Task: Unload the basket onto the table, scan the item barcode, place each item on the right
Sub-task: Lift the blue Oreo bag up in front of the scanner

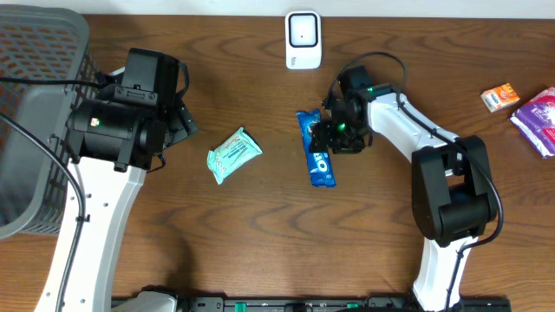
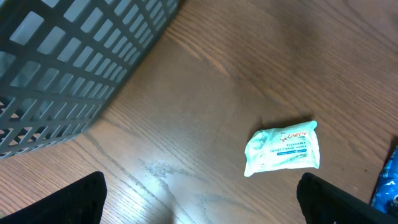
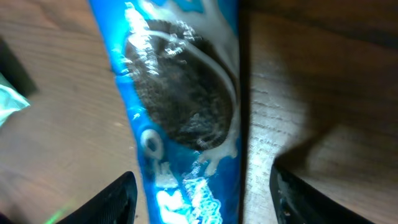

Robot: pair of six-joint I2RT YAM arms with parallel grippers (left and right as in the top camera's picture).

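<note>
My right gripper sits low over the blue cookie packet, with its jaws apart and one on each side of the wrapper. The packet lies flat on the table and runs lengthwise out ahead of the tool, its printed cookie facing up at the wrist camera. The gap between the fingers is wider than the packet. The wrapper's edge comes close to the finger on the left of that view, while bare wood shows between the wrapper and the other finger. I cannot tell whether either pad touches the wrapper. From overhead, the white scanner stands beyond this gripper, near the table's far edge and apart from the packet. Well off to the gripper's outer side lie a small orange box and a purple pack. My left gripper is spread wide, with only tabletop between its fingers. Ahead of it, toward the right of its view, a mint-green wipes packet lies on the wood. The grey mesh basket fills the space ahead and to its left.
</note>
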